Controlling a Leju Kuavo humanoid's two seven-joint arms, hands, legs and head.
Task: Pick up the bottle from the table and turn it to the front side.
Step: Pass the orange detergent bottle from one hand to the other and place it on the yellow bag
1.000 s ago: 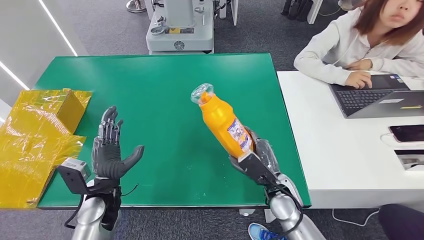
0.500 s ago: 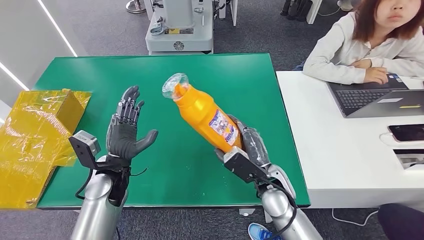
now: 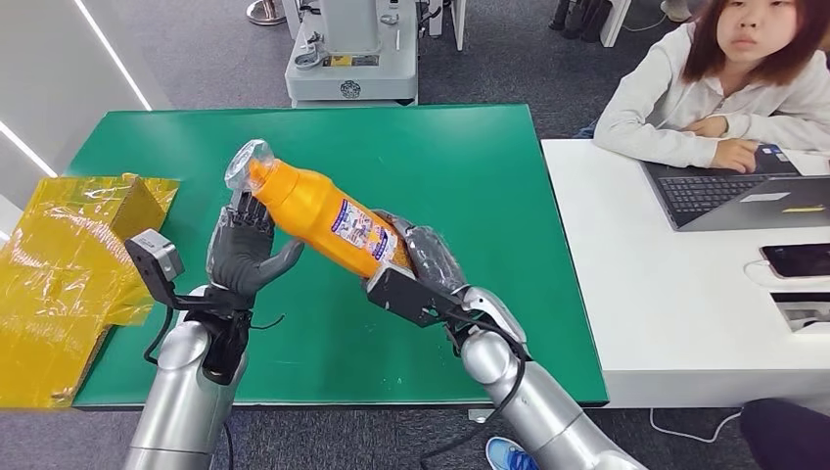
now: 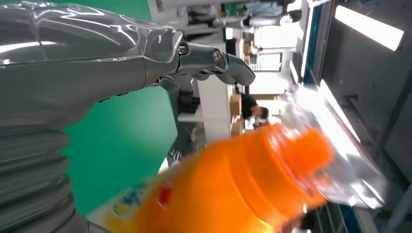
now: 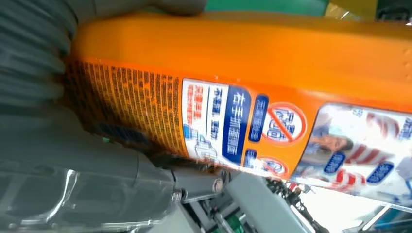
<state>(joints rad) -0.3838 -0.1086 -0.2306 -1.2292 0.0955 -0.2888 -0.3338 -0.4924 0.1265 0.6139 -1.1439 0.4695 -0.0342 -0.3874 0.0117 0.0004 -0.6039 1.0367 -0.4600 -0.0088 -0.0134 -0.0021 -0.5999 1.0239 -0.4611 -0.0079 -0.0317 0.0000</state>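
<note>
An orange bottle (image 3: 323, 213) with a clear cap (image 3: 245, 162) and a printed label hangs tilted above the green table (image 3: 470, 157). My right hand (image 3: 421, 269) grips its lower end. Its neck leans over to my left hand (image 3: 240, 259), which stands palm-in with fingers spread, just behind the neck; I cannot tell whether they touch. In the left wrist view the bottle's shoulder and cap (image 4: 272, 179) lie close beside the left hand (image 4: 73, 73), its thumb apart from the bottle. The right wrist view shows the bottle's label (image 5: 243, 121) pressed against my right hand (image 5: 73, 160).
A cardboard box covered in shiny yellow tape lies at the table's left edge. A white desk (image 3: 675, 294) adjoins on the right, with a laptop (image 3: 744, 191) and a phone (image 3: 798, 259); a person (image 3: 724, 88) sits there. A grey machine base (image 3: 352, 59) stands behind the table.
My right hand has carried the bottle leftward and tipped it lower, bringing its neck to my left hand. The left hand has risen and shifted slightly inward.
</note>
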